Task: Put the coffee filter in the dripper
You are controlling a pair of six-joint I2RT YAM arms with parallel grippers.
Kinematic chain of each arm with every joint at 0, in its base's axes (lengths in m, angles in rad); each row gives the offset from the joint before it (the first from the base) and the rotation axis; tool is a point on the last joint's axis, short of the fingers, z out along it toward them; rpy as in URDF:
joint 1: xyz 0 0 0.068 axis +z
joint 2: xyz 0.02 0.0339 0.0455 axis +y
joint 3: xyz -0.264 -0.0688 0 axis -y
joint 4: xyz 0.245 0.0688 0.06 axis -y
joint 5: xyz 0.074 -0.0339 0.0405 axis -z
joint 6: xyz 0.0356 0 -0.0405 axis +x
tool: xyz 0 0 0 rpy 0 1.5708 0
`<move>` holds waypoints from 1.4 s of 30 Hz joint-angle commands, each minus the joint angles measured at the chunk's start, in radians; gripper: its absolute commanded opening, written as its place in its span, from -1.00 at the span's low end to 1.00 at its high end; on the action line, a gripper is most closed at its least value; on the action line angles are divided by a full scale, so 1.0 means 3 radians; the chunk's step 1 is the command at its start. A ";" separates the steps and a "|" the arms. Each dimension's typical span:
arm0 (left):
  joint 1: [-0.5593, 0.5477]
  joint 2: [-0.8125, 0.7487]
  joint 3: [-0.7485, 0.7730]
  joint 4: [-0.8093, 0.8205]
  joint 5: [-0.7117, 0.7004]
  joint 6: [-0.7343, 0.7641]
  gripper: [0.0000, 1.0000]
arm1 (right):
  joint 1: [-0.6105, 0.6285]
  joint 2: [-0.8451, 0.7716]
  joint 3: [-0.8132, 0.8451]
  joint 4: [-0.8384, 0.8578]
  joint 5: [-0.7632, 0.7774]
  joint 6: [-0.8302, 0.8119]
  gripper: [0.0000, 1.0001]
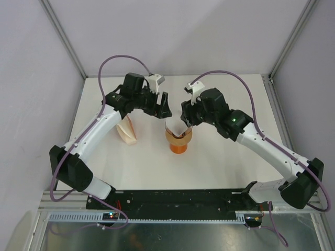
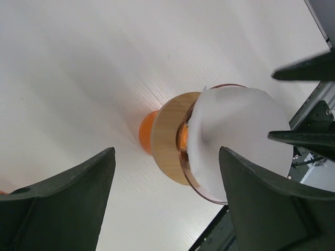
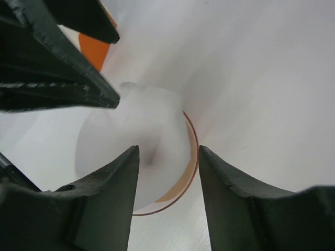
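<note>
The dripper (image 1: 178, 139) is a translucent pinkish-orange funnel with a wooden collar (image 2: 170, 138), standing on an orange cup (image 1: 178, 148) at mid-table. The white coffee filter (image 1: 176, 131) sits inside it, its paper rising above the rim (image 2: 238, 133) (image 3: 137, 125). My left gripper (image 1: 163, 110) hovers just behind and left of the dripper, open, with nothing between its fingers (image 2: 166, 157). My right gripper (image 1: 188, 118) hangs over the dripper's right side, half open and closing. Its jaws straddle the filter's edge and the dripper rim (image 3: 191, 157) without pinching (image 3: 167, 157).
A cream wedge-shaped stack of folded filters (image 1: 127, 132) stands left of the dripper, under the left arm. The two grippers' fingers are close together over the dripper. The right gripper's fingers (image 2: 301, 137) show in the left wrist view. White walls and metal frame posts enclose the table.
</note>
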 commanded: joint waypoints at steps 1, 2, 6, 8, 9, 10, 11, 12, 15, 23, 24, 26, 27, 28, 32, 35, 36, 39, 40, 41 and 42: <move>0.0211 -0.0193 0.0211 0.0030 -0.0049 0.0083 0.70 | 0.0166 -0.0130 0.0237 0.0091 0.0135 -0.0126 -0.14; 0.0249 -0.0203 0.0220 0.0032 -0.0066 0.0089 0.71 | 0.0214 -0.0090 0.0280 0.0039 0.0133 -0.0158 -0.29; 0.0437 -0.0258 0.0200 0.0034 -0.0081 0.0081 0.71 | 0.0316 0.0275 0.0601 -0.0471 0.0231 -0.0191 -0.80; 0.0527 -0.0283 0.0156 0.0032 -0.0074 0.0064 0.71 | 0.0351 0.0521 0.0791 -0.0798 0.0281 -0.0198 -0.95; 0.0573 -0.0294 0.0121 0.0036 -0.0069 0.0054 0.71 | 0.0360 0.0644 0.0869 -0.0925 0.0293 -0.0199 -0.97; 0.0604 -0.0300 0.0096 0.0035 -0.0066 0.0051 0.72 | 0.0362 0.0729 0.0950 -0.1055 0.0299 -0.0197 -0.99; 0.0640 -0.0305 0.0063 0.0034 -0.0067 0.0052 0.72 | 0.0365 0.0820 0.1007 -0.1143 0.0305 -0.0196 -0.99; 0.0666 -0.0308 0.0036 0.0034 -0.0065 0.0053 0.73 | 0.0367 0.0881 0.1065 -0.1233 0.0318 -0.0195 -1.00; 0.0742 -0.0321 -0.0020 0.0036 -0.0062 0.0062 0.73 | 0.0361 0.1060 0.1212 -0.1429 0.0411 -0.0180 -1.00; 0.0856 -0.0370 -0.0042 0.0048 -0.0039 0.0073 0.74 | 0.0353 0.1521 0.1322 -0.1658 0.0224 -0.0229 -1.00; 0.0866 -0.0374 -0.0044 0.0048 -0.0033 0.0073 0.74 | 0.0353 0.1599 0.1324 -0.1654 0.0203 -0.0230 -1.00; 0.0883 -0.0376 -0.0050 0.0055 -0.0020 0.0073 0.74 | 0.0356 0.1708 0.1336 -0.1651 0.0167 -0.0298 -1.00; 0.0887 -0.0376 -0.0051 0.0057 -0.0014 0.0071 0.74 | 0.0363 0.1744 0.1344 -0.1648 0.0175 -0.0310 -1.00; 0.0894 -0.0377 -0.0051 0.0058 -0.0008 0.0070 0.74 | 0.0374 0.1778 0.1350 -0.1647 0.0184 -0.0319 -1.00; 0.0905 -0.0376 -0.0073 0.0064 0.0024 0.0064 0.74 | 0.0374 0.1839 0.1305 -0.1628 0.0224 -0.0332 -1.00; 0.0910 -0.0368 -0.0076 0.0068 0.0037 0.0064 0.74 | 0.0361 0.1893 0.1252 -0.1623 0.0232 -0.0333 -1.00; 0.0911 -0.0362 -0.0076 0.0068 0.0043 0.0061 0.74 | 0.0358 0.1913 0.1238 -0.1616 0.0225 -0.0333 -1.00; 0.0911 -0.0353 -0.0081 0.0074 0.0059 0.0051 0.73 | 0.0343 0.1968 0.1176 -0.1567 0.0184 -0.0333 -1.00; 0.0911 -0.0350 -0.0087 0.0077 0.0067 0.0047 0.73 | 0.0333 0.1987 0.1149 -0.1550 0.0160 -0.0330 -1.00; 0.0909 -0.0348 -0.0092 0.0078 0.0073 0.0045 0.73 | 0.0320 0.2001 0.1128 -0.1539 0.0143 -0.0321 -1.00; 0.0907 -0.0350 -0.0100 0.0082 0.0087 0.0042 0.73 | 0.0312 0.2016 0.1089 -0.1531 0.0129 -0.0312 -1.00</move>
